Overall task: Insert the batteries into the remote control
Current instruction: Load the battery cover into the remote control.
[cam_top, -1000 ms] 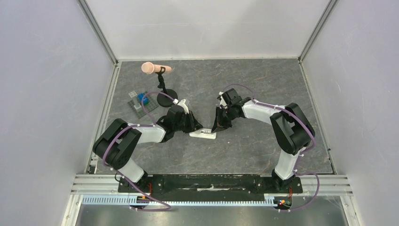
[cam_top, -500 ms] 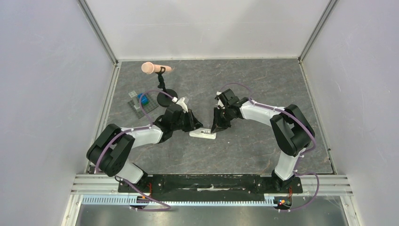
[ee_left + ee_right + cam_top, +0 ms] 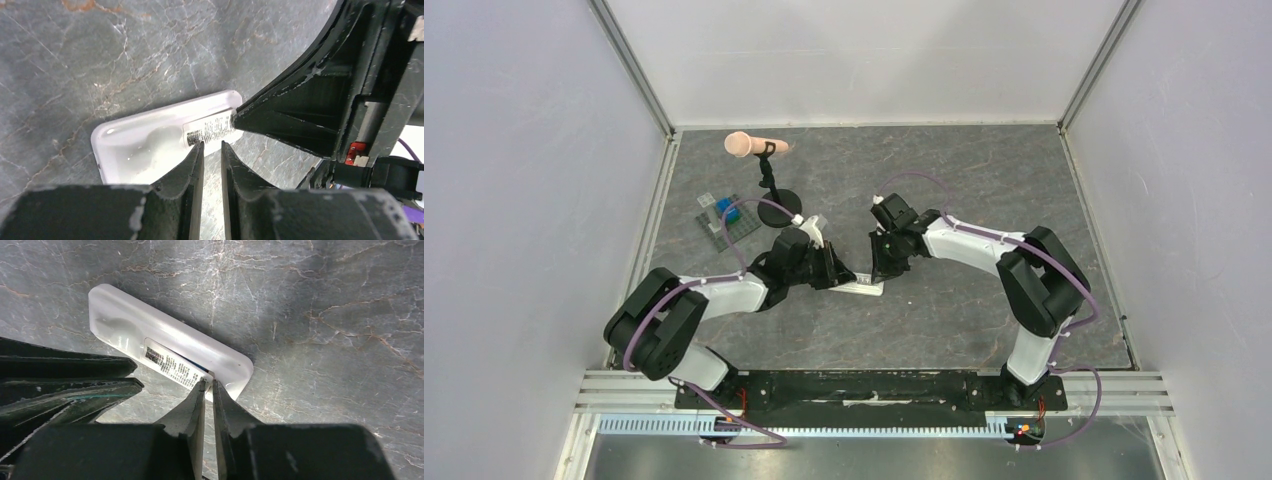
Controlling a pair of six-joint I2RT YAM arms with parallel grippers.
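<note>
The white remote control (image 3: pixel 861 288) lies back side up on the table between my two grippers. It also shows in the left wrist view (image 3: pixel 145 145) and the right wrist view (image 3: pixel 125 330), with a printed label (image 3: pixel 170 365) on its back. My left gripper (image 3: pixel 839 280) is slightly open and empty, its tips (image 3: pixel 212 145) at the remote's long edge by the label. My right gripper (image 3: pixel 880 275) is shut, its tips (image 3: pixel 209 382) touching the label's end near the remote's right end. A thin blue sliver (image 3: pixel 200 369) shows along the label's edge there. No whole battery is in view.
A pink microphone (image 3: pixel 749 144) on a black stand with a round base (image 3: pixel 776 207) stands at the back left. A blue toy brick on a grey plate (image 3: pixel 727 213) lies left of it. White walls enclose the grey stone table.
My right gripper has moved a little left and closer over the remote's right end. My left arm has stretched lower and further toward the remote. The remote has barely moved.
</note>
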